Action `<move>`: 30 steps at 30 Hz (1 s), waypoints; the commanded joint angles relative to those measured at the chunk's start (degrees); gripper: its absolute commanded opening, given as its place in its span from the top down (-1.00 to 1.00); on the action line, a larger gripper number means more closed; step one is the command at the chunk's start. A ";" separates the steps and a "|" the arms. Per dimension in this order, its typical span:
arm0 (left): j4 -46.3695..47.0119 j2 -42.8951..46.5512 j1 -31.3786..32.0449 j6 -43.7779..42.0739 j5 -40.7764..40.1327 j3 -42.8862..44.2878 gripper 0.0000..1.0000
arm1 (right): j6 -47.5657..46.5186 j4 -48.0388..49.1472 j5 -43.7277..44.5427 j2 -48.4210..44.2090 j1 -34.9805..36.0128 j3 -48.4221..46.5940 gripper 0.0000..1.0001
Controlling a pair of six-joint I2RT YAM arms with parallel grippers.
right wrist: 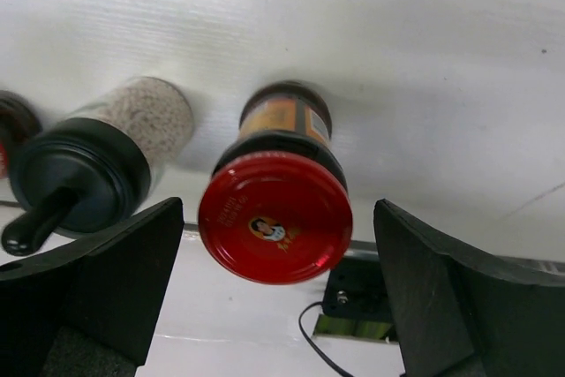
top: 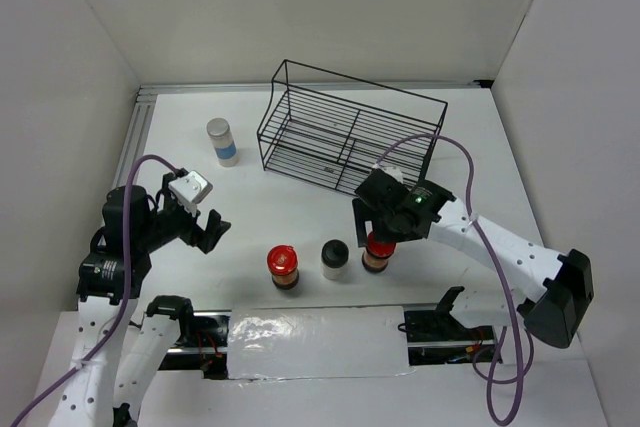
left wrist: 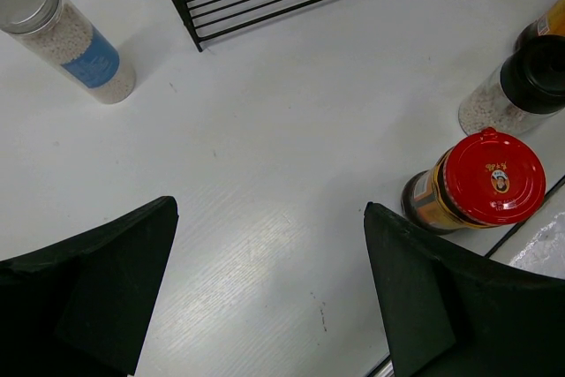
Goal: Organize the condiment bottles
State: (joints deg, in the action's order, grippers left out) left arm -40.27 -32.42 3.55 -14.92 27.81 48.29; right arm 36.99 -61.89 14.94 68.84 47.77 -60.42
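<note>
Three condiment bottles stand in a row near the front edge: a red-lidded jar [top: 283,267], a whitish jar with a black cap [top: 334,259] and a second red-lidded jar [top: 378,253]. A white jar with a grey lid and blue label [top: 222,141] stands apart at the back left. My right gripper [top: 386,229] is open just above the right red-lidded jar [right wrist: 275,216], one finger on each side of the lid with gaps. My left gripper [top: 206,224] is open and empty over bare table, left of the row. In the left wrist view the left red-lidded jar [left wrist: 481,181] is beside my right finger.
A black wire basket [top: 350,127] stands at the back centre, empty. White walls enclose the table. A strip of clear plastic film [top: 315,339] lies along the front edge between the arm bases. A purple cable loops over each arm.
</note>
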 commanded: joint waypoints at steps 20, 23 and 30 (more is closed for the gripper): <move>2.39 -0.53 -0.21 -0.99 -0.92 -0.74 -0.99 | -0.87 6.60 -1.40 -1.78 -0.48 5.49 -0.34; 2.39 -0.80 -0.21 -1.16 -1.18 -0.39 -0.99 | -1.57 6.34 -1.40 -1.08 -0.40 4.27 0.15; 2.74 -0.89 -0.12 -1.61 -1.62 -0.30 -0.99 | -5.43 -0.93 1.66 1.29 2.24 -11.07 1.00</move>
State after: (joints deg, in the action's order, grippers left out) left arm -39.48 -33.23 3.55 -15.14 26.44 47.57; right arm 33.71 -61.10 13.28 70.63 48.53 -59.75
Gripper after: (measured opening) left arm 0.993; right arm 0.743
